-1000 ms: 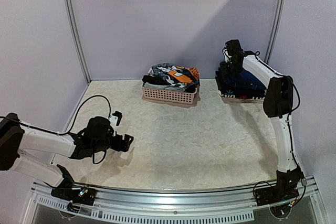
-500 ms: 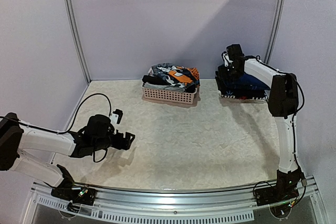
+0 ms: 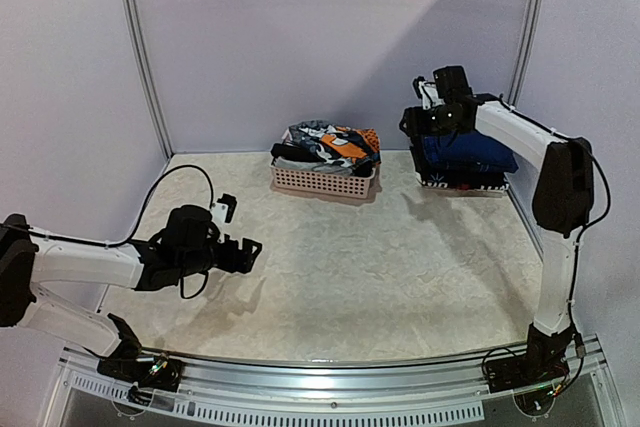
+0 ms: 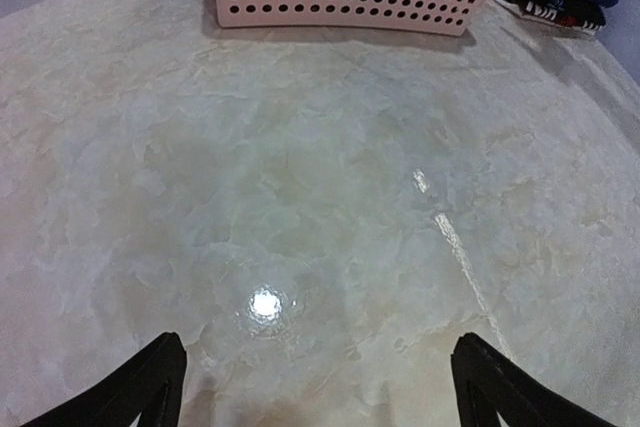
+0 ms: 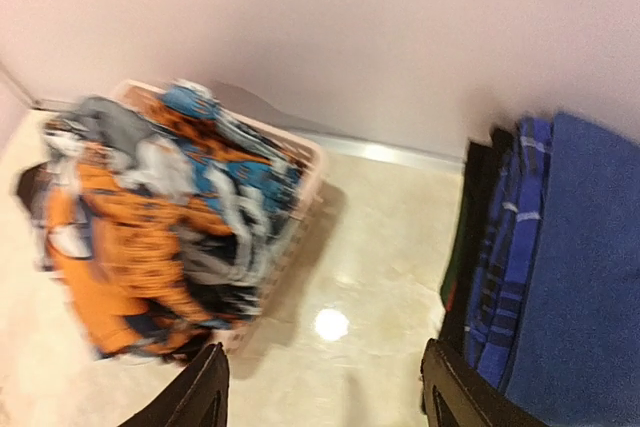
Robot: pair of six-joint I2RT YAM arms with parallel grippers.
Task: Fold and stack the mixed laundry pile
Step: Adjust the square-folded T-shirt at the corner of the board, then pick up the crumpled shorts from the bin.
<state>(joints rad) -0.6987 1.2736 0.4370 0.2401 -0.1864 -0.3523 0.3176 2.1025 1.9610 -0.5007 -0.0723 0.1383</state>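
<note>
Sitting heaped in the pink basket (image 3: pixel 322 183), the laundry pile (image 3: pixel 328 145) is closest to the right pincer (image 5: pixel 330 393), open and empty up to the right of the basket, while the left pincer (image 4: pixel 318 367), open too, hangs far in front.

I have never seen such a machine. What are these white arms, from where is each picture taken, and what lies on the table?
These are two robot arms fixed at the near edge of a table. One picture looks from above and behind them; the other two come from cameras on the wrists. The left end effector and the right end effector are open and hold nothing. On the table stand a pink basket of unfolded clothes and, at the far right, a stack of folded clothes.
</note>
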